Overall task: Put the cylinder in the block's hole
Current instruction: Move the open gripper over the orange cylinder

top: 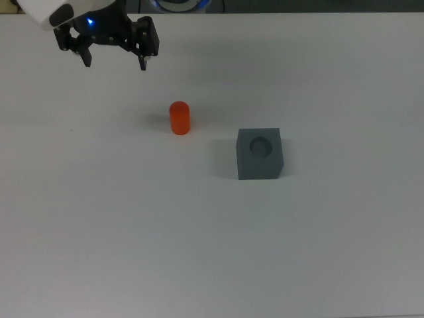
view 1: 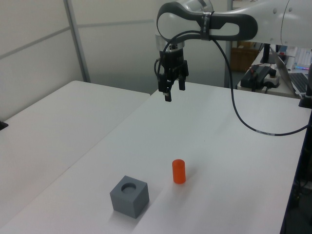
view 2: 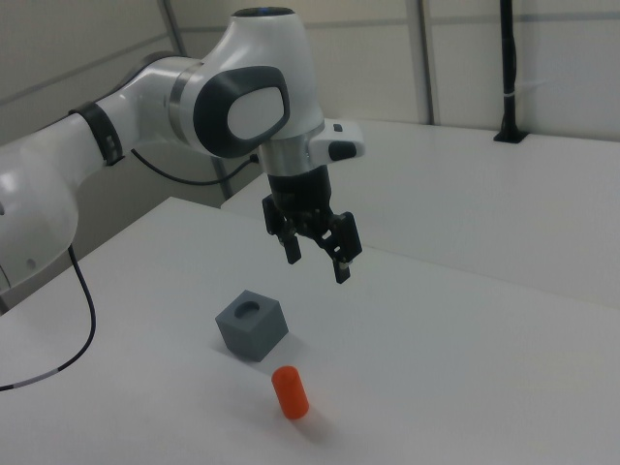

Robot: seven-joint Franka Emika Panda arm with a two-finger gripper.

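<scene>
Cylinder: the orange-red cylinder stands upright on the white table, a little above and left of centre in the top view. In the left view it sits in the lower middle of the frame; in the right view it is low in the frame, just left of centre.

Block: the dark grey block rests on the table right of centre in the top view, near the cylinder but apart from it. In the left view it lies in the lower left-centre of the frame, left of and below the cylinder. In the right view it sits above and left of the cylinder.

Hole: the round hole is on the block's upward face, open and unoccupied; it is also visible in the left view and the right view.

Gripper: the black gripper hangs in the upper left of the top view, well apart from the cylinder and the block. The jaws point downward, are spread apart and hold nothing. In the left view it is at upper centre; in the right view it hangs clear of the table, above the block.

Arm: the white arm enters the right view from the left edge.
</scene>
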